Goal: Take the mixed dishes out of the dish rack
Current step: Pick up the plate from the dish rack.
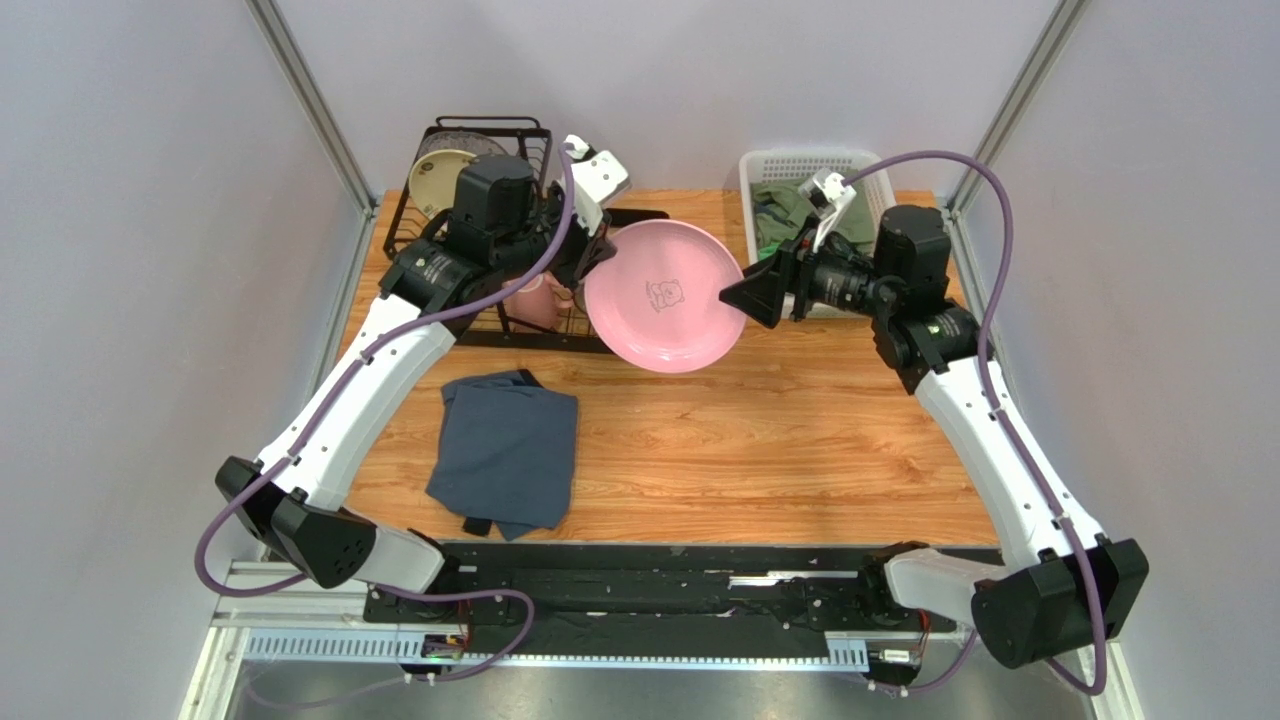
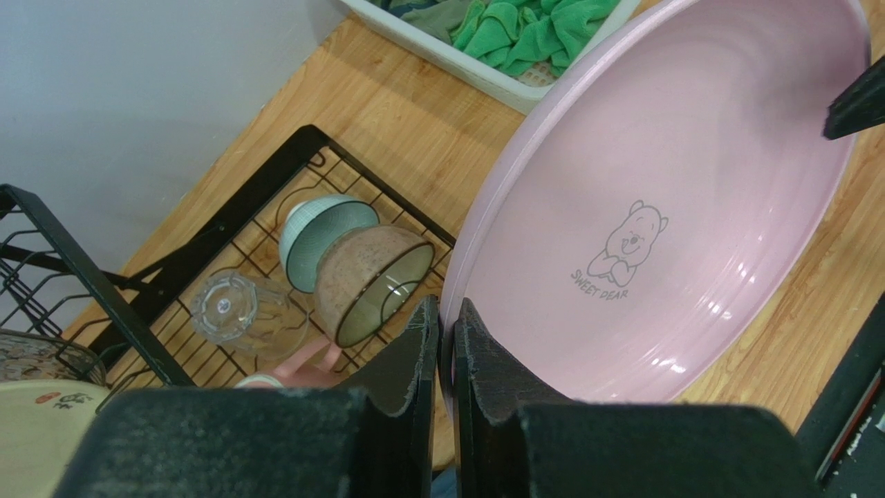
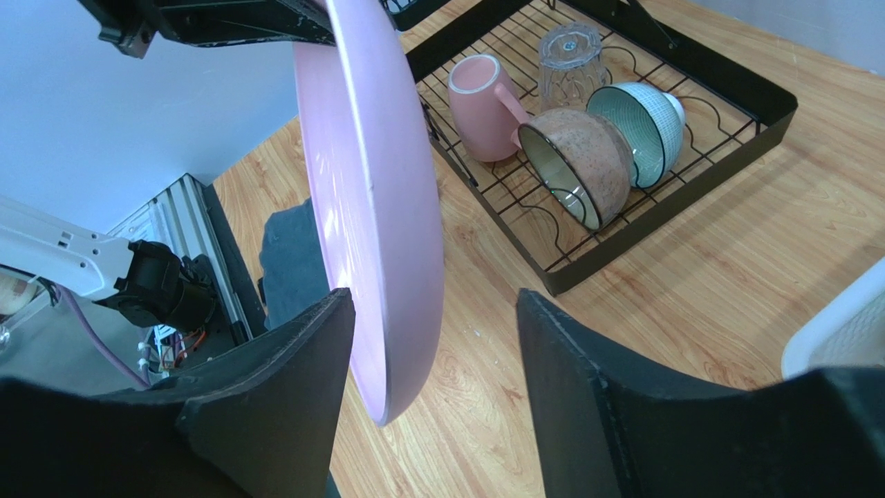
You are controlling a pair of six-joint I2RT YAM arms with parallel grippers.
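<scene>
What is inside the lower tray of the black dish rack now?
A pink mug, a clear glass, a brown speckled bowl and a teal-patterned bowl. The pink plate hides the part of the tray beside the mug.

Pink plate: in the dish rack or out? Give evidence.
Out. The left gripper, shut on its rim, holds the pink plate tilted above the table, beside the dish rack. The open right gripper straddles its opposite rim.
</scene>
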